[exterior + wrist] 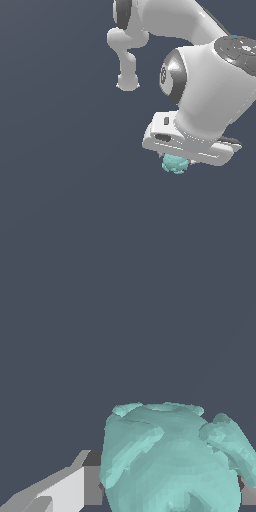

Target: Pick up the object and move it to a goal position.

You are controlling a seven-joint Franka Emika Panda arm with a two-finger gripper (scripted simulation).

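Observation:
The object point(175, 164) is a small pale teal bumpy lump that sits directly under the white hand of my gripper point(176, 161) in the exterior view. The fingers themselves are hidden there by the hand and the lump. In the wrist view the object point(172, 461) fills the space between the fingers of my gripper point(170, 496). One white and grey finger point(75, 488) presses against one side of it, and a sliver of the other finger point(247, 495) touches the opposite side. No goal marker shows in either view.
The white arm's links point(200, 65) rise from the hand toward the exterior view's top, with the base joint point(127, 80) behind. Around everything lies a plain dark blue-grey surface point(60, 175) with no other objects or edges in view.

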